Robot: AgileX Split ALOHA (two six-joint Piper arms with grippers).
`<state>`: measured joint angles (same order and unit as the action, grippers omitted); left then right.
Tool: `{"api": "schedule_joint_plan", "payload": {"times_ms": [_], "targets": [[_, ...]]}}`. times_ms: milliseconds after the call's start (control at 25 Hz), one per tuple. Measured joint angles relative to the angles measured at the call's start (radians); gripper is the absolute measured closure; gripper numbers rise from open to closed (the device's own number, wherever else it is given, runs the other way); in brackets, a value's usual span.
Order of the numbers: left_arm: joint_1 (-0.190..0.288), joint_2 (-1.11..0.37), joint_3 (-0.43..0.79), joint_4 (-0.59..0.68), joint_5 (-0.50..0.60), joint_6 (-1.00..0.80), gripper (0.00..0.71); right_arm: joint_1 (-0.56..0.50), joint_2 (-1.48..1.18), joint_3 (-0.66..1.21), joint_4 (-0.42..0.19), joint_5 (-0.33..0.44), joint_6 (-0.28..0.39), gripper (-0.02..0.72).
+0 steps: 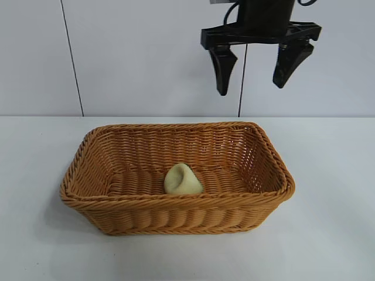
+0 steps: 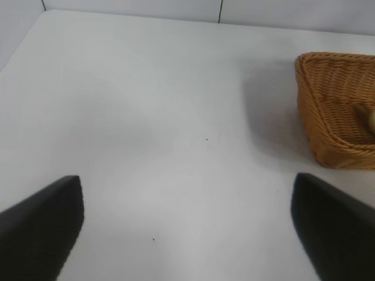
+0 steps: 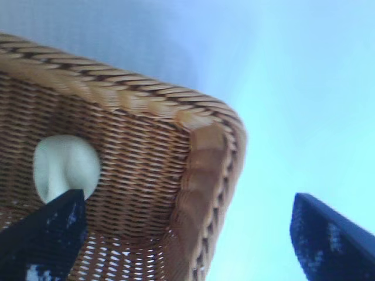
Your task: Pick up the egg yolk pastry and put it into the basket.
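Note:
The egg yolk pastry [image 1: 183, 180], a pale cream-yellow lump, lies on the floor of the orange-brown wicker basket [image 1: 275, 175] near its front wall. It also shows in the right wrist view as the pastry [image 3: 64, 167] inside the basket [image 3: 205, 170]. My right gripper [image 1: 259, 71] hangs high above the basket's back right part, open and empty; its own view shows the same gripper [image 3: 187, 234]. My left gripper [image 2: 187, 231] is open over bare table, with the basket [image 2: 328, 117] well off to one side.
The white table [image 1: 334, 234] stretches around the basket on all sides. A pale panelled wall [image 1: 135, 58] rises behind it. Nothing else stands on the table.

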<state>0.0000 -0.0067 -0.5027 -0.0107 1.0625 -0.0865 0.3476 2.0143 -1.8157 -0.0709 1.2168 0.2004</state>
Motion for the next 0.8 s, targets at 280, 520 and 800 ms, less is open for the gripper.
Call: {"api": "schedule_joint_plan", "payload": {"times_ms": [280, 520, 800], "targets": [[0.0, 0.0, 0.0, 0.0, 0.0, 0.0, 0.018, -0.234, 0.0, 0.0, 0.0, 0.0, -0.015, 0.026], [0.0, 0.0, 0.0, 0.0, 0.0, 0.0, 0.018, -0.342, 0.0, 0.0, 0.009, 0.0, -0.04, 0.026], [0.0, 0.0, 0.0, 0.0, 0.0, 0.0, 0.018, -0.348, -0.039, 0.133, 0.043, -0.002, -0.088, 0.026]]}}
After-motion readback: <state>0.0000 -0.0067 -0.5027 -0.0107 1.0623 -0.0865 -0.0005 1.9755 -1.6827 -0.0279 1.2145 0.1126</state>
